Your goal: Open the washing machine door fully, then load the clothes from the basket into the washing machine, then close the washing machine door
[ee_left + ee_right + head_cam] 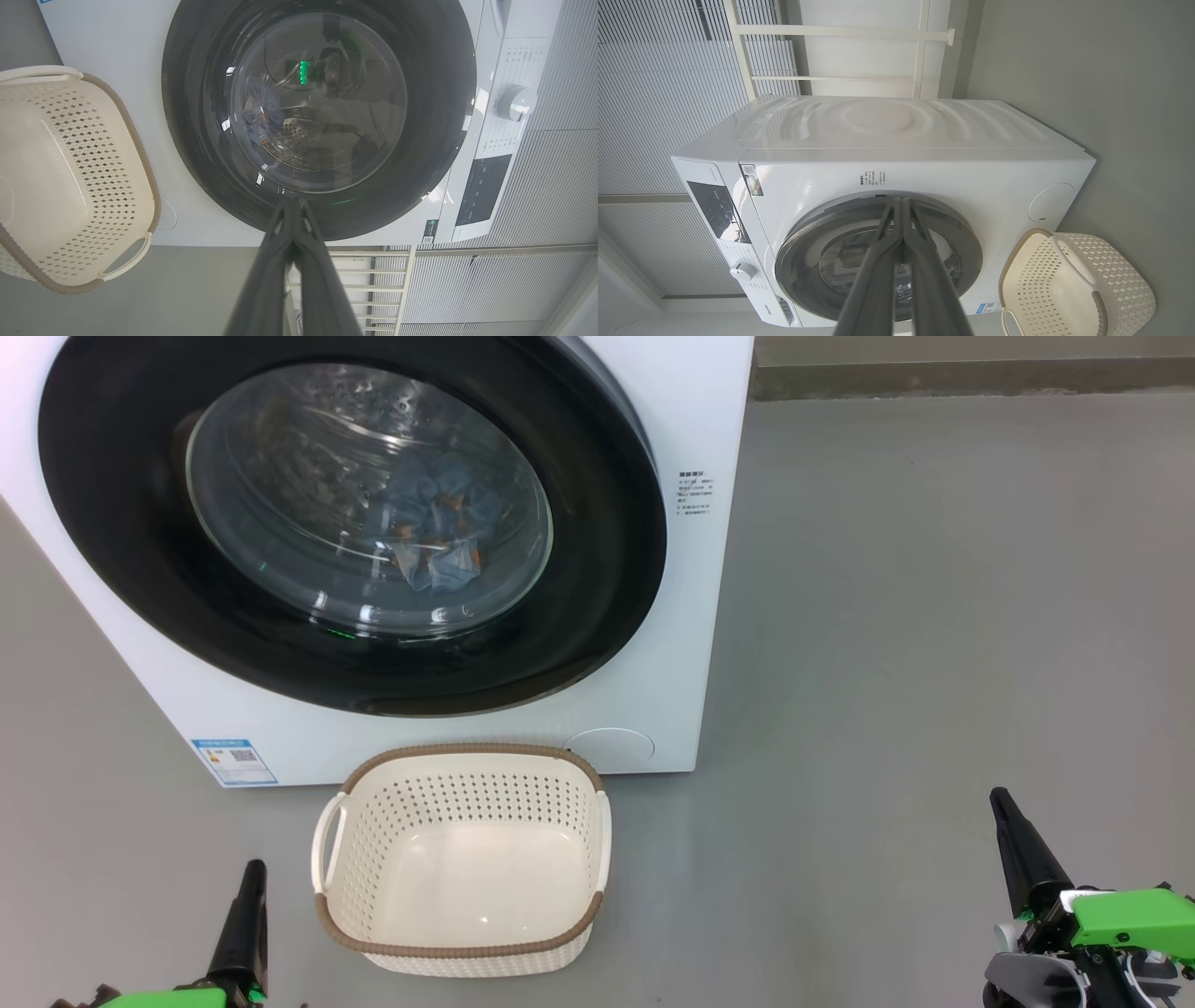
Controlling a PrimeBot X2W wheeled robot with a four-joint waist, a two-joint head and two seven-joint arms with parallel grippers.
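At the lower left of the head view we find our left gripper [253,871]. Its two dark fingers are pressed together tip to tip, pointing up the view and standing apart from the basket beside it. Just above it, a blue label [233,762] sticks to the bottom left corner of the washing machine [681,616], the big white box in the upper left.

Moving right, we come to the basket [464,749], upright on the grey floor [934,616] just in front of the machine. We see its perforated walls, brown rim and smooth pale bottom. Above it the door [597,569] lies shut against the machine's front, its wide black rim ringing the bulging glass. Through that glass we make out the clothes [439,537], a bluish bundle with orange-brown marks, lying inside the drum.

Past the basket's far right corner, a round cover [611,747] sits low on the front panel. Further right the floor runs on to our right gripper [1003,803] at the lower right, well apart from the basket. Its fingers are likewise closed together, and the right wrist view shows them meeting at the tips.
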